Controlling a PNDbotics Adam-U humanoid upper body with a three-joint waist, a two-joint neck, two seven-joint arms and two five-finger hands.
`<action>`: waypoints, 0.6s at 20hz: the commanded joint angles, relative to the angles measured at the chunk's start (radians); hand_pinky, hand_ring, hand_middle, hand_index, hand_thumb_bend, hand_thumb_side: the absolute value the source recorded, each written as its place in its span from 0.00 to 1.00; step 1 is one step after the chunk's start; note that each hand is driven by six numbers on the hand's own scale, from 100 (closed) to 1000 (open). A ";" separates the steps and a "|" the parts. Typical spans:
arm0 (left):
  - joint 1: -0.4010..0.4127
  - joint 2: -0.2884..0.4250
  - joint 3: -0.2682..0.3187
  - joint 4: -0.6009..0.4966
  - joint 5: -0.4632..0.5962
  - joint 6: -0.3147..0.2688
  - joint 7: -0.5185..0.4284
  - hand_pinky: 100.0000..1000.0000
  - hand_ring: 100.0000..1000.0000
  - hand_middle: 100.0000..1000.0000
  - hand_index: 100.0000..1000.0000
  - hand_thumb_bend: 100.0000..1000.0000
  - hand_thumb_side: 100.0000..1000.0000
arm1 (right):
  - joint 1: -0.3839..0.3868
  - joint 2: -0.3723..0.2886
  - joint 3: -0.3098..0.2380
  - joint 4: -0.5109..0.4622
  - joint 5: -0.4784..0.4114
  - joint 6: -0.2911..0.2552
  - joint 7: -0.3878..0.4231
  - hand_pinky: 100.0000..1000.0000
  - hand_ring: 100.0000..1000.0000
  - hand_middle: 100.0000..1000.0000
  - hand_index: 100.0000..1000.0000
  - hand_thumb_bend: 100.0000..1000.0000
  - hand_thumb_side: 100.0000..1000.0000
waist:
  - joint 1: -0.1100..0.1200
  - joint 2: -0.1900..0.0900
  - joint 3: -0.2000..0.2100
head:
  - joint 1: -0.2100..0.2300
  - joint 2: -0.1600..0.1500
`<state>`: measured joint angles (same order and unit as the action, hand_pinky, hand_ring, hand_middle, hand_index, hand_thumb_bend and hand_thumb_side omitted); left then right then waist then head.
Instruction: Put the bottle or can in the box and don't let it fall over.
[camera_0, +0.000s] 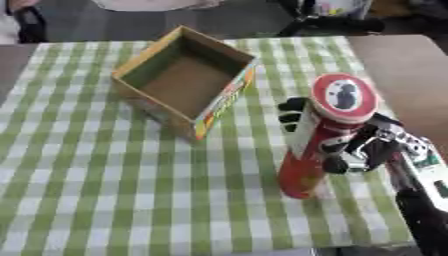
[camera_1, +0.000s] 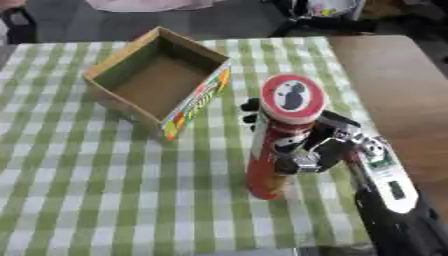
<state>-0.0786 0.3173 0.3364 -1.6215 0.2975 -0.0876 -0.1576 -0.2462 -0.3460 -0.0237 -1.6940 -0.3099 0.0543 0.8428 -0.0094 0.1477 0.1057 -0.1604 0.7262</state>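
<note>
One hand (camera_0: 350, 150), right, open round red can (camera_0: 319, 145) at lower right of frame, can upright on cloth (camera_0: 105, 190); box (camera_0: 185, 80) upper left, open.

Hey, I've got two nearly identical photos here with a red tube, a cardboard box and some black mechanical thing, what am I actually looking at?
You are seeing through the two eyes of a camera in a humanoid robot's head, looking down at its work. That is why the pictures nearly match.

The black and silver thing coming in from the right is the robot's right hand on its arm. Its fingers are open round a tall red can with a round lid, which stands upright on the cloth.

The surface is a table covered by a green and white checked cloth. Further back, to the left, an open cardboard box sits empty. The can is meant to go into it without tipping.

The left hand does not show.
</note>
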 joint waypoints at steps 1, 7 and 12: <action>-0.009 0.015 0.006 -0.012 -0.006 0.000 -0.002 1.00 1.00 1.00 0.77 0.10 0.75 | -0.015 -0.004 -0.002 -0.004 -0.003 0.013 -0.019 1.00 1.00 1.00 1.00 0.57 0.06 | 0.002 -0.007 0.001 | -0.002 -0.011; -0.010 0.015 0.006 -0.012 -0.006 0.000 -0.003 1.00 1.00 1.00 0.77 0.10 0.75 | -0.018 0.006 0.004 0.000 -0.007 0.034 -0.036 0.88 1.00 1.00 0.93 0.60 0.00 | 0.002 -0.007 0.002 | -0.003 -0.012; -0.011 0.014 0.006 -0.012 -0.006 0.001 -0.003 1.00 1.00 1.00 0.77 0.10 0.75 | -0.018 0.013 0.007 0.003 -0.012 0.046 -0.045 0.78 1.00 1.00 0.86 0.61 0.00 | 0.002 -0.007 0.003 | -0.003 -0.012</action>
<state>-0.0797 0.3171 0.3364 -1.6214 0.2975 -0.0871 -0.1583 -0.2537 -0.3251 -0.0169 -1.6852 -0.3138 0.0960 0.8016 -0.0093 0.1489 0.1075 -0.1611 0.7261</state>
